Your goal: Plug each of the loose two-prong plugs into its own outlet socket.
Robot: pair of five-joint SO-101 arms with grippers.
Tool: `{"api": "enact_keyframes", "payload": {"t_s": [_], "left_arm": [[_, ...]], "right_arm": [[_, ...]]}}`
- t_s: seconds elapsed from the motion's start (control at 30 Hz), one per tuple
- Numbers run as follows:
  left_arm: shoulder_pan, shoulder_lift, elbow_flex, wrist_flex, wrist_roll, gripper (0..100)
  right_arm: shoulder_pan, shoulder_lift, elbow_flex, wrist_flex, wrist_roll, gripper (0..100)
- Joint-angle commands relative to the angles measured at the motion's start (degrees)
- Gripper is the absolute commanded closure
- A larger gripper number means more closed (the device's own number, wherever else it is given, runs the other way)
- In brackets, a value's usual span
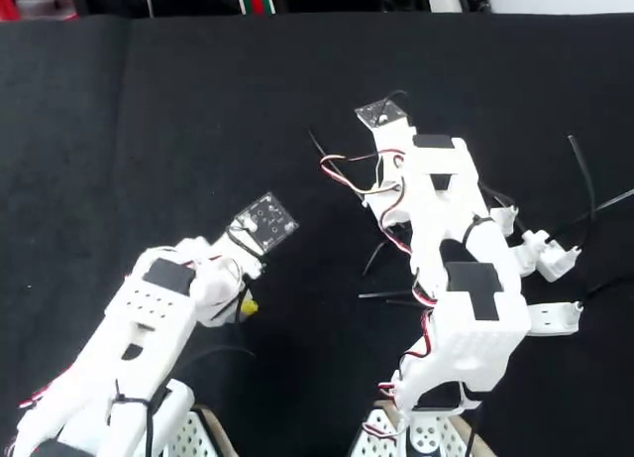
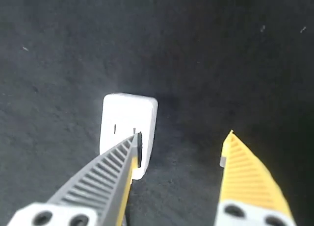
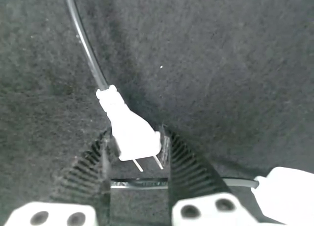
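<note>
1. Starting at the right gripper [image 3: 135, 134]: closed on a white plug [image 3: 128, 128], both fingers [image 3: 189, 162] pressed against its flanks, prongs pointing back toward the wrist.
2. Outward from there: a black cord [image 3: 86, 49] running off the plug's narrow end across the black cloth [image 3: 235, 64], a second cord [image 3: 140, 183] crossing under the prongs, and another white piece [image 3: 287, 191] just beside. Hard to tell whether plug or socket.
3. Over to the left gripper [image 2: 181, 136]: wide open, holding nothing, grey finger [image 2: 105, 172] tipped over the edge of a white socket block [image 2: 128, 115], yellow finger [image 2: 248, 172] well apart from it.
4. On that block: two bare slots facing up, nothing plugged in.
5. From above: left arm [image 1: 129, 348] low on the cloth, right arm [image 1: 456, 239] stretched out alongside, more white pieces [image 1: 550, 254] lying near it.
6. Progress, by the look of it: early going. One plug in hand, no plug seen seated anywhere. Left to do: carry this plug to a socket, line up the prongs, push home, then repeat for the other loose plugs.
</note>
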Motion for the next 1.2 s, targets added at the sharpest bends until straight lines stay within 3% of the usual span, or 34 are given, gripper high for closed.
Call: {"api": "enact_keyframes", "payload": {"t_s": [0.0, 0.2, 0.7, 0.93, 1.17], "left_arm": [[-3.5, 5.4, -1.7, -3.1, -1.6, 73], [-6.2, 14.7, -5.5, -7.1, -1.7, 73], [-8.1, 15.9, -6.0, -9.1, -3.7, 73], [-9.6, 17.6, -4.9, -13.7, -3.7, 94], [-8.5, 17.8, -9.5, -7.9, -3.3, 95]], "right_arm": [[1.1, -0.2, -3.0, -0.8, 0.4, 98.7], [1.0, -0.2, -2.9, -0.8, 0.4, 98.7], [0.9, -0.2, -2.9, -0.8, 0.5, 98.7], [0.9, -0.2, -2.9, -0.8, 0.5, 98.7], [1.1, -0.2, -3.0, -0.8, 0.5, 98.7]]}}
